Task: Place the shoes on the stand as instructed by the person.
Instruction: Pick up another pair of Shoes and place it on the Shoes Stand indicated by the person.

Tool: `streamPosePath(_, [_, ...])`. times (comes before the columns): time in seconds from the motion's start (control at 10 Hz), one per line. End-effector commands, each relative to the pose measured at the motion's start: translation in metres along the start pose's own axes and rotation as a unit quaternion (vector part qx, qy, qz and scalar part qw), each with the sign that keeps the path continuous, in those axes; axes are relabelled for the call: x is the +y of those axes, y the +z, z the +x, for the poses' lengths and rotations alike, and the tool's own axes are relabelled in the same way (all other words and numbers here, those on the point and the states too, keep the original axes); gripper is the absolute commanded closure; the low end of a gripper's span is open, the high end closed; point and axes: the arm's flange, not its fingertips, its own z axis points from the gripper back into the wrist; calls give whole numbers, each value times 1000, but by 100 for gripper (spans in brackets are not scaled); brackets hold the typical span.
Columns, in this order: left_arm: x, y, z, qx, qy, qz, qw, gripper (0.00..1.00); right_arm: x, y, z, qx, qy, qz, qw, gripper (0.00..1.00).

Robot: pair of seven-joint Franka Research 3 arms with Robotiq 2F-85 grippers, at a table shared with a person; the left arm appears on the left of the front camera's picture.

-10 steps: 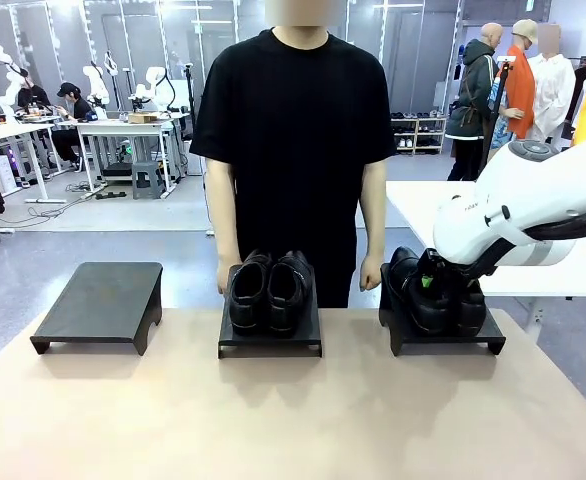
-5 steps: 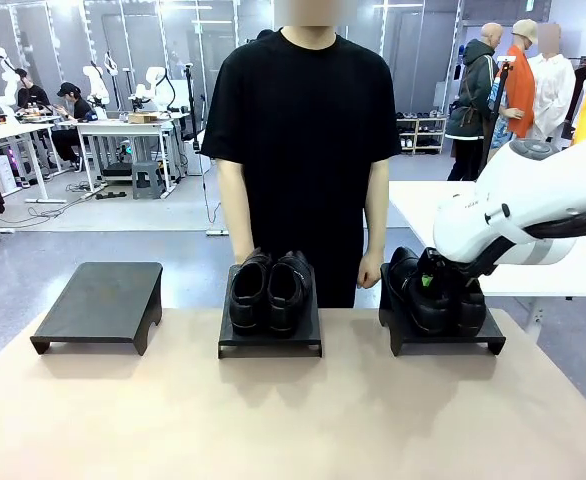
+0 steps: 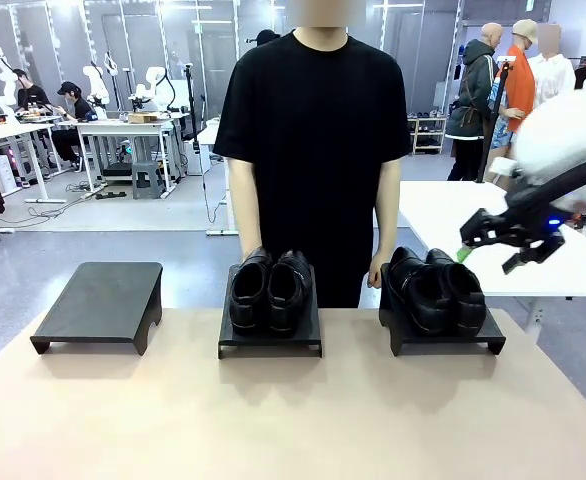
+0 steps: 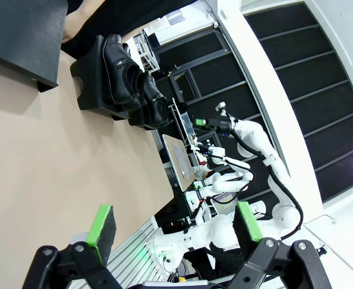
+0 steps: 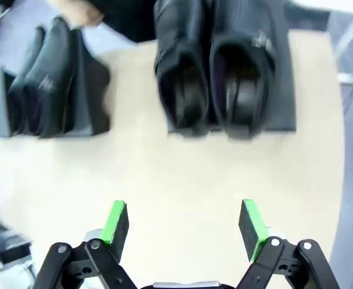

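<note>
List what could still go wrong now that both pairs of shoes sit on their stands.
1. The right gripper hangs open, close beside the right pair of shoes; a careless swing could knock them off their stand.
2. The person's hand rests right next to that stand, within the arm's likely path.
3. The left stand holds nothing; if another instruction comes, the wrong stand could be chosen.

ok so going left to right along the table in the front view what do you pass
empty stand → middle stand with a pair of shoes → right stand with the other pair → right gripper, open, above the table's right end
</note>
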Motion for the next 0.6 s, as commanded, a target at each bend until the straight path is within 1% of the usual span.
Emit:
streamPosePath(0.0, [-4, 0, 3, -7, -3, -10, 1000, 0, -51, 24, -27, 55, -37, 96, 993, 7])
streamPosePath(0.1, [-4, 0, 3, -7, -3, -10, 1000, 0, -79, 34, -45, 79, -61, 157, 982, 7])
streamPosePath(0.2, [-4, 0, 3, -7, -3, -10, 1000, 0, -109, 41, -66, 106, -79, 219, 967, 7])
streamPosePath(0.3, [-4, 0, 3, -7, -3, -10, 1000, 0, -142, 47, -94, 110, -102, 277, 949, 7])
streamPosePath(0.5, [-4, 0, 3, -7, -3, -10, 1000, 0, -192, 55, -149, 73, -142, 347, 924, 7])
